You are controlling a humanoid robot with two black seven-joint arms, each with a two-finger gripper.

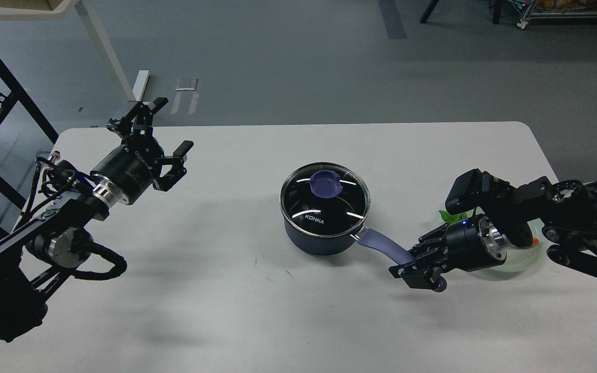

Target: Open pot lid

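The round clear glass lid (pixel 325 195) w/ thin metal rim is sitting flat and seated on the small dark navy saucepan (pixel 315 239), white "KONKA" lettering facing me, purple-blue knob (pixel 324 183) at its centre. So the lid isn't off yet. The pot is resting near the middle of the white table (pixel 236 311), slightly toward 3 o'clock, and its long lavender-purple handle (pixel 381 247) is running out toward 4 o'clock.

My right gripper (pixel 416 268) is sitting at the far end of that handle, fingers either side of it; it looks like I'm clamping the handle, and the looped tip is poking out just past the fingers. Judging by that hold, I'm pinning the pot so it won't slide or tip when the lid is being lifted.

My left gripper (pixel 164 137) is hanging over the table's 10 o'clock area, well apart from the pot, jaws spread wide and holding nothing. It's aimed roughly toward 1 o'clock, not yet at the knob, so I'm reckoning the next move is bringing it across and down over the knob, approx centred, then closing.

Behind my right arm, at 3 o'clock, a pale green glass plate (pixel 526 259) is lying on the table, mostly hidden; something green (pixel 449 215) and a bit of orange (pixel 536 241) are showing by it, can't tell what.
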